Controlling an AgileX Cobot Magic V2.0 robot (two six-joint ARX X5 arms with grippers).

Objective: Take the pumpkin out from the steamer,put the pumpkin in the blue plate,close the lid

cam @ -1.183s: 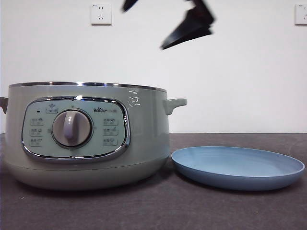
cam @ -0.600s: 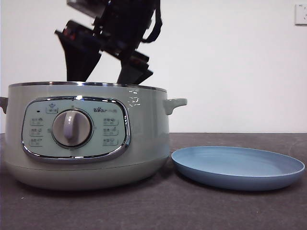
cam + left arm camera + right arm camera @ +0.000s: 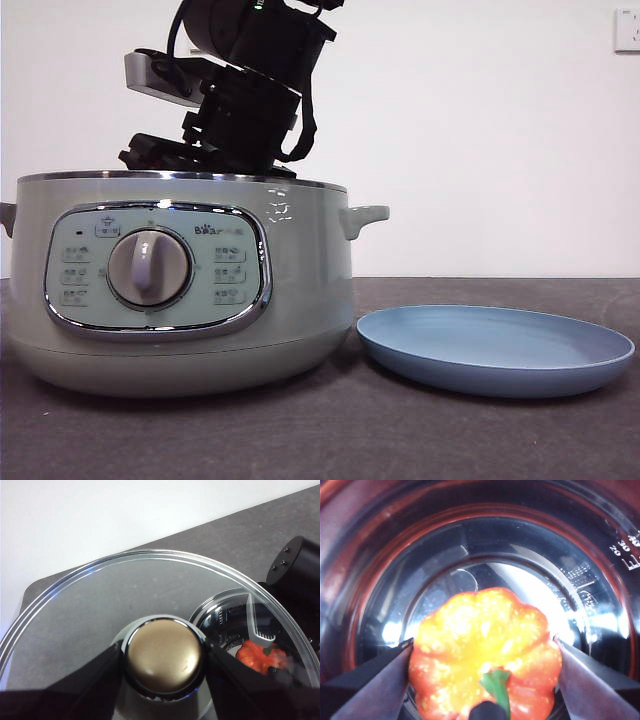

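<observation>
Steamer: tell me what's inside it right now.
Inside the steamer sits the pumpkin, with the right gripper lowered in, one jaw either side. From the front view the pot wall hides both. The left gripper holds the lid.

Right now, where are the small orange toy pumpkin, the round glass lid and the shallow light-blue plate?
small orange toy pumpkin [image 3: 485, 650]: right wrist view, ribbed top.
round glass lid [image 3: 75, 625]: left wrist view, clear pane.
shallow light-blue plate [image 3: 495, 342]: front view, inner surface.

A bare test room or lab set up as a mock kitchen, suggested by a plain white wall [image 3: 480, 140], wall sockets [image 3: 627, 29] seen at the upper right, a dark grey desk [image 3: 330, 430], one steamer [image 3: 180, 280] and a blue plate [image 3: 495, 350] laid out.
</observation>
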